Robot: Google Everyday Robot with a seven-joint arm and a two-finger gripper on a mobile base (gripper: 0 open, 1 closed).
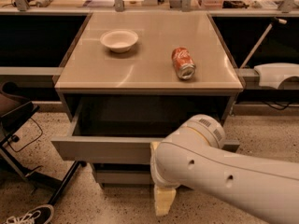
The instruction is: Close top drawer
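The arm (224,171) fills the near right; the table (140,73) has its drawer (103,149) pulled out toward the near side. Rigid and probably light on its slides, the drawer wants a push on its flat front. The gripper (164,200) hangs low just before that front, and it is open and empty

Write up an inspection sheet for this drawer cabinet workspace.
Surface: beige cabinet top, carrying two items.
Job's things: top drawer pulled out; nothing seen inside.
Clutter: white bowl; red can lying on its side.
Grippers: gripper low in front of the drawer front, under the white arm.
Cables: black cable on the floor, left.
Surroundings: speckled floor; chair left; sneaker bottom left.
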